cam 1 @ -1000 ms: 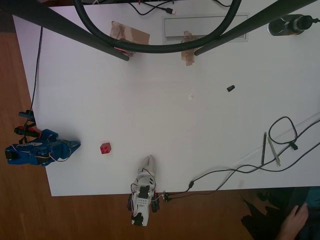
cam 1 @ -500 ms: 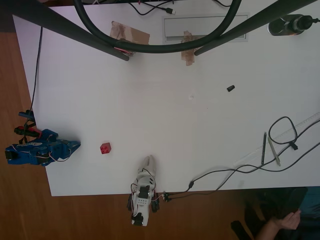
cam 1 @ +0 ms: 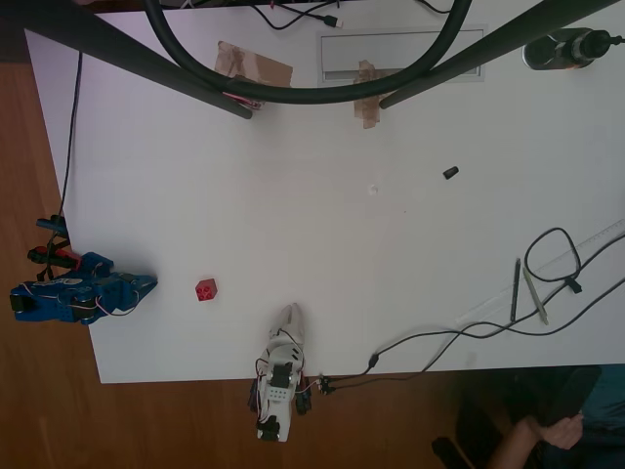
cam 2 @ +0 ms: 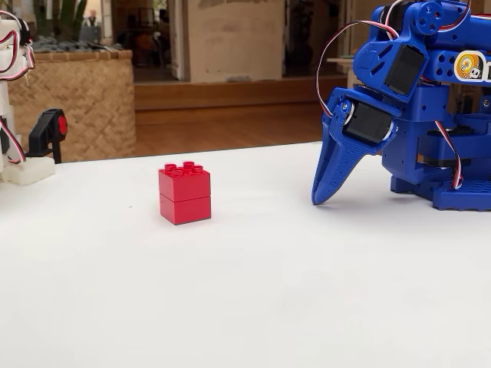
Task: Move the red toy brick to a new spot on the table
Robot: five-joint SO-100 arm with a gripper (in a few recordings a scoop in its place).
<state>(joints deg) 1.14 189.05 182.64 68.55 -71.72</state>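
The red toy brick (cam 1: pixel 205 289) stands upright with its studs up on the white table (cam 1: pixel 322 234), near the lower left corner in the overhead view. My blue gripper (cam 1: pixel 149 282) lies just left of it, a short gap away, and does not touch it. In the fixed view the brick (cam 2: pixel 184 193) sits left of centre on the table (cam 2: pixel 261 299). There the gripper (cam 2: pixel 318 198) points down at the right with its tip close to the tabletop. Its jaws are shut with nothing between them.
A white arm (cam 1: pixel 283 342) reaches in from the bottom edge, right of the brick. A small black piece (cam 1: pixel 450 173), brown tape patches (cam 1: pixel 254 66), cables (cam 1: pixel 552 256) and pens (cam 1: pixel 515 290) lie toward the top and right. A person's arm (cam 1: pixel 532 440) is at the bottom right.
The person's arm at the bottom right has shifted. The brick and my gripper have not moved.
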